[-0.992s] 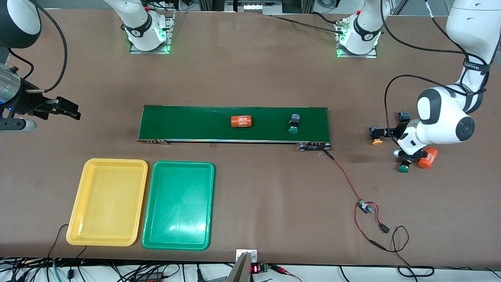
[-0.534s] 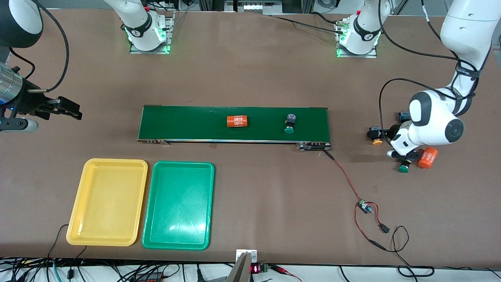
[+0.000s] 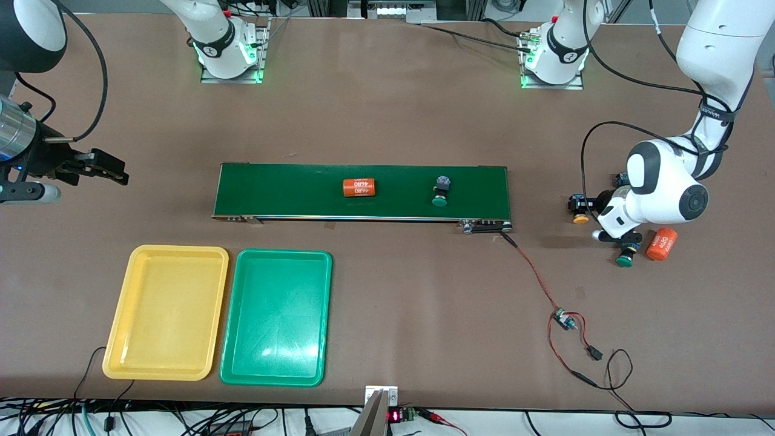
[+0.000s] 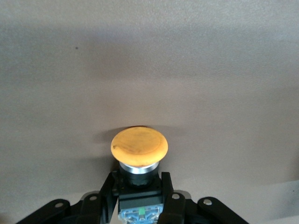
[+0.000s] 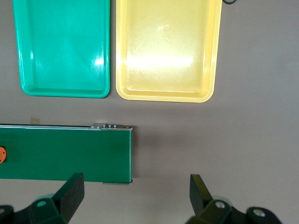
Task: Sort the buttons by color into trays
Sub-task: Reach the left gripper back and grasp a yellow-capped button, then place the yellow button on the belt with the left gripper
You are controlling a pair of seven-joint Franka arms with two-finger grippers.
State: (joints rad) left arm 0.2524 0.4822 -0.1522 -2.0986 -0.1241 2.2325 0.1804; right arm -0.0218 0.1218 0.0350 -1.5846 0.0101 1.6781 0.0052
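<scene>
My left gripper [image 4: 138,179] is down at the table at the left arm's end, shut on the black body of a yellow-capped button [image 4: 139,145]; in the front view that button [image 3: 580,217] pokes out from under the wrist. A green-capped button [image 3: 625,259] lies nearer the front camera, beside it. Another green-capped button [image 3: 441,192] lies on the conveyor belt [image 3: 290,191]. The blue body of one more button [image 3: 622,178] peeks out by the left arm. My right gripper [image 3: 103,169] hangs open over the table at the right arm's end, and its fingers [image 5: 70,191] hold nothing. The yellow tray [image 3: 166,312] and green tray [image 3: 275,318] are empty.
An orange cylinder [image 3: 358,187] lies on the belt, and another orange cylinder [image 3: 660,244] lies on the table by the left arm. A red cable with a small board [image 3: 563,318] runs from the belt's end toward the front edge. In the right wrist view, both trays [image 5: 168,46] and the belt's end [image 5: 93,154] show.
The left gripper has closed on the yellow-capped button, and its wrist has shifted slightly. The cylinder and green-capped button on the belt have travelled toward the right arm's end.
</scene>
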